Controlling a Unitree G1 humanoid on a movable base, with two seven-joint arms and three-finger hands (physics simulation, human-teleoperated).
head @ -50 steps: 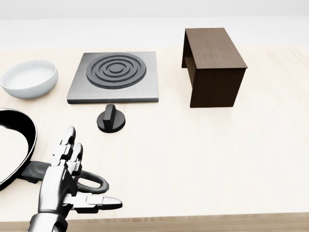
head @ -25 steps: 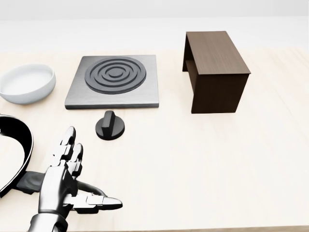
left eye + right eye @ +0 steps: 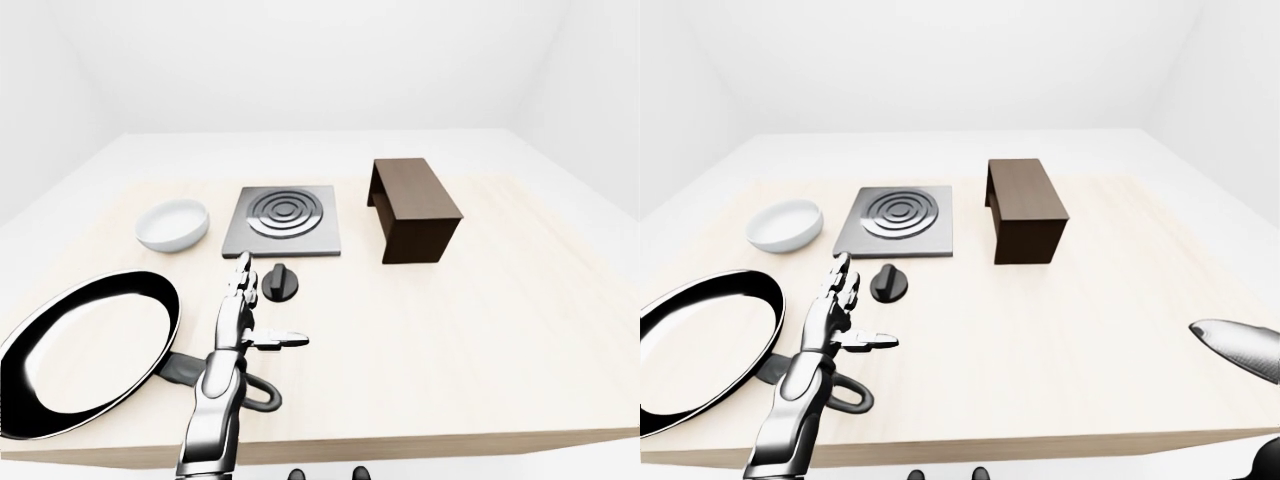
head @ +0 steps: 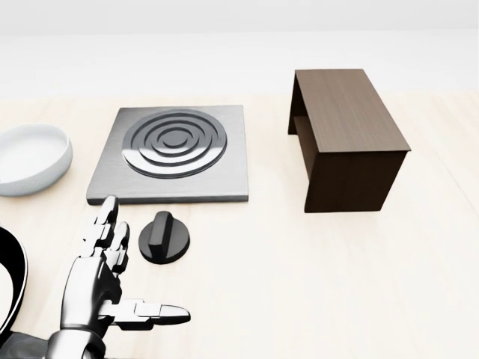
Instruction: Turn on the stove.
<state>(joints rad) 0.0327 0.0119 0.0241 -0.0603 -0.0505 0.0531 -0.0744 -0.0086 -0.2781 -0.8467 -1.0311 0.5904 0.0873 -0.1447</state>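
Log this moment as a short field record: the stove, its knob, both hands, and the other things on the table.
stove: square grey plate with dark ring burner, on the wooden table
knob: black stove knob, below the stove's lower edge in the head view, untouched
left hand: left hand open, fingers spread, left of the knob
right hand: only a tip at the right-eye view's right edge
others: white bowl, frying pan, dark wooden box

Left hand [image 4: 101, 288]: raised at lower left of head view, fingers [image 4: 105, 224] straight and spread, thumb out to the right, holding nothing | Left arm: rises from bottom edge | Right hand [image 3: 1240, 350]: only a silver tip at right-eye view's right edge, state unclear
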